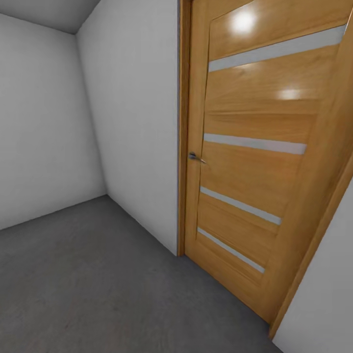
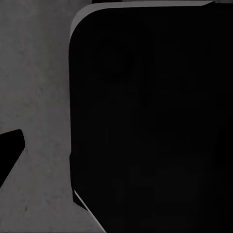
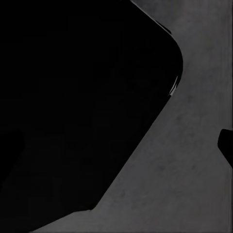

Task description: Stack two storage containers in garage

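I am in the garage, facing a corner of plain white-grey walls (image 1: 132, 122) over the dark grey concrete floor (image 1: 88, 284). The two storage containers and the living room are out of view. In the left wrist view, one black fingertip (image 2: 10, 150) of my left gripper (image 2: 116, 155) sits at the frame's edge over the floor, so the jaws stand wide apart with nothing between them. One fingertip (image 3: 225, 145) of my right gripper (image 3: 116, 145) sits at the frame's edge in the same way. Both wrist views look down on the robot's own black body (image 2: 150, 121).
A honey-wood door (image 1: 255, 147) with four frosted strips and a metal handle (image 1: 196, 158) stands shut at the right, close ahead. A white wall (image 1: 323, 304) continues right of its frame. Open concrete floor stretches to the left and front.
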{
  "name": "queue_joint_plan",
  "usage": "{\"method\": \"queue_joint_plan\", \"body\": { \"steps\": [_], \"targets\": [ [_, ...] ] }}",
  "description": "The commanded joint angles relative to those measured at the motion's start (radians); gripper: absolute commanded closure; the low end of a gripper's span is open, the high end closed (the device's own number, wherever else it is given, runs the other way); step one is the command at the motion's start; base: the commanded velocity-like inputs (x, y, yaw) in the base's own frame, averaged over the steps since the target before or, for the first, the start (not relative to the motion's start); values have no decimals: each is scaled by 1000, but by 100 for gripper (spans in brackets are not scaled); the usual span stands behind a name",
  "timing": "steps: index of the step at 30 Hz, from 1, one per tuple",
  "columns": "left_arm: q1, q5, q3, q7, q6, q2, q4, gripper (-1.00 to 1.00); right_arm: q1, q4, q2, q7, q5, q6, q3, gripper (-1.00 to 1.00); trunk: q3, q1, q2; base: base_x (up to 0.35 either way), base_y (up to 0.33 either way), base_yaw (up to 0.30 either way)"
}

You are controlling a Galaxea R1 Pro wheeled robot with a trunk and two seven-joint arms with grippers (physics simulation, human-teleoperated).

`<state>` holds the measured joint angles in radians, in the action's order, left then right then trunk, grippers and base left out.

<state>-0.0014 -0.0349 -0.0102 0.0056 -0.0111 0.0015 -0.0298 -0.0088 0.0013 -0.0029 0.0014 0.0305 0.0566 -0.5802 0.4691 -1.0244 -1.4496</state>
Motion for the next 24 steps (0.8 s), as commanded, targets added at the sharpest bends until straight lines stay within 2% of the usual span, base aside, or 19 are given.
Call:
{"method": "queue_joint_plan", "body": {
  "steps": [1,24],
  "targets": [
    [0,-4,-1,1,-1,0,-1,-100,0,0,0,0,3,3,-4,-100,1,-1,0,322,72,0],
    [0,-5,-1,1,-1,0,-1,-100,0,0,-1,-1,2,5,-4,-100,1,-1,0,311,73,0]
  ]
}}
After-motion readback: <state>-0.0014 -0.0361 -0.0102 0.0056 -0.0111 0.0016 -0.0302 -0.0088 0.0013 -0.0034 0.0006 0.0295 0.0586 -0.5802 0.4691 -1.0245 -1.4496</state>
